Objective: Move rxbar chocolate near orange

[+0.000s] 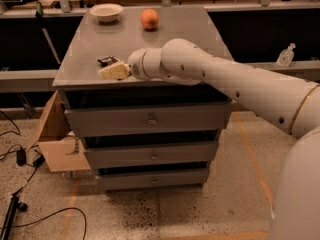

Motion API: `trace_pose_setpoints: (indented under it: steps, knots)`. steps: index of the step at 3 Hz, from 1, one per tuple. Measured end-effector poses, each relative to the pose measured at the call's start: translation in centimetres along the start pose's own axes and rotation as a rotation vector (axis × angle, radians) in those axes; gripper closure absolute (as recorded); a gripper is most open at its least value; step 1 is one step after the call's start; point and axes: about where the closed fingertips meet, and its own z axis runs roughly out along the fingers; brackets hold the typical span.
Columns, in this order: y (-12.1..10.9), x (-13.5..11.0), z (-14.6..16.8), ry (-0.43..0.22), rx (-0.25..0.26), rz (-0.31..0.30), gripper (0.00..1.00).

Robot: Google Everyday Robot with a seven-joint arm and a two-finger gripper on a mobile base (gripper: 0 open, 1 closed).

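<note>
Gripper point(114, 72) just beside rxbar chocolate point(106, 60), grasp state unclear; orange point(149, 19) well apart. Risk: glancing contact skids bar away.

gripper point(112, 72) at front-left edge of desk point(170, 39), sits over part of rxbar point(106, 60); only dark end shows, label too small to read. arm point(240, 84) cut off by right + bottom edges, hides bit of desk front.
</note>
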Motion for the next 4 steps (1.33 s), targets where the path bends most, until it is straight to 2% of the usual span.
trace_pose_setpoints:
  steps: [2,3,4]
  knots:
    - [-0.15,1.45,1.09,0.027,0.028,-0.024,0.65]
    - [-0.28,1.41,1.11,0.026,0.032,-0.033,0.87]
    - [-0.29,1.39,1.11,0.026,0.033,-0.033,1.00]
